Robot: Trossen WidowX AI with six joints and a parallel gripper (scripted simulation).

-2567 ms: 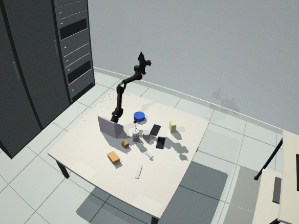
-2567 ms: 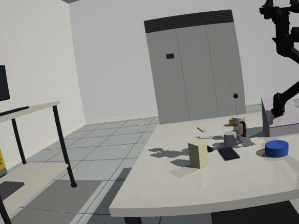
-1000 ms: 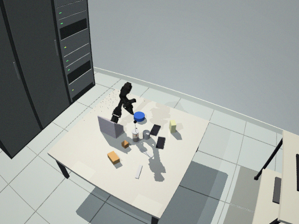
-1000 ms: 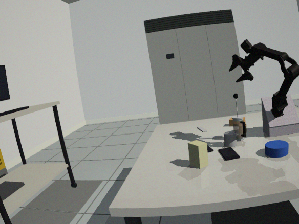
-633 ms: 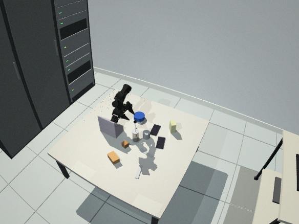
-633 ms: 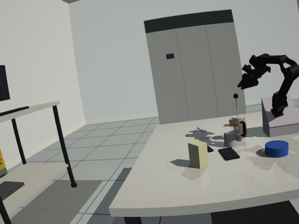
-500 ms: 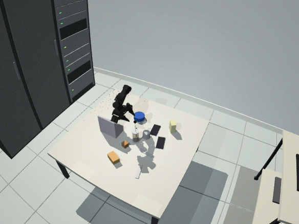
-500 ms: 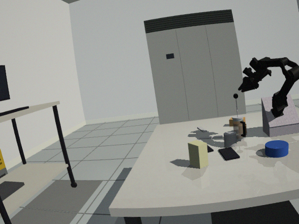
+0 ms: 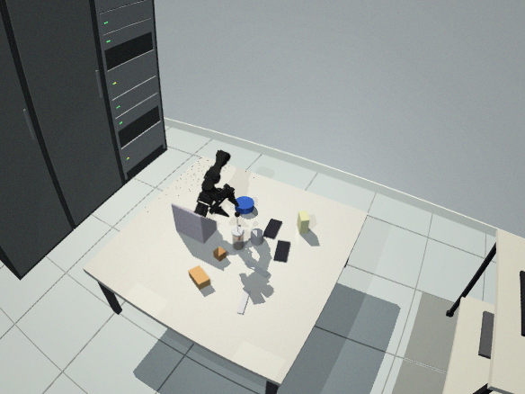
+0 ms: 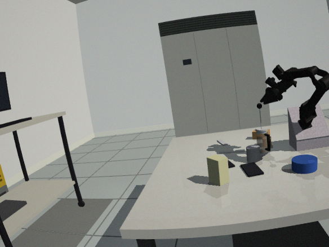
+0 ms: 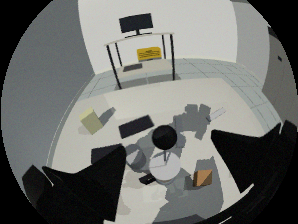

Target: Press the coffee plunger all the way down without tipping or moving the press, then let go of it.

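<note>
The coffee press (image 9: 238, 240) (image 10: 261, 139) (image 11: 165, 168) stands upright on the table, a glass body with a pale lid and a dark handle. Its plunger rod stands tall out of the lid, topped by a black knob (image 9: 237, 214) (image 10: 259, 106) (image 11: 164, 137). My gripper (image 9: 233, 210) (image 10: 262, 101) (image 11: 170, 143) is open with nothing between its fingers. In the exterior view its tips are just above and beside the knob. In the wrist view the knob shows between the two spread fingers, beyond their tips. I see no contact.
A grey cup (image 9: 256, 237) (image 10: 253, 154) (image 11: 135, 157) stands close beside the press. A small brown block (image 9: 219, 254) (image 11: 203, 178), an orange block (image 9: 199, 277), dark flat pads (image 9: 272, 228) (image 9: 282, 251), a blue disc (image 9: 244, 205) (image 10: 304, 164), a yellow block (image 9: 303, 222) (image 10: 218, 170) and a grey wedge (image 9: 193, 224) surround them.
</note>
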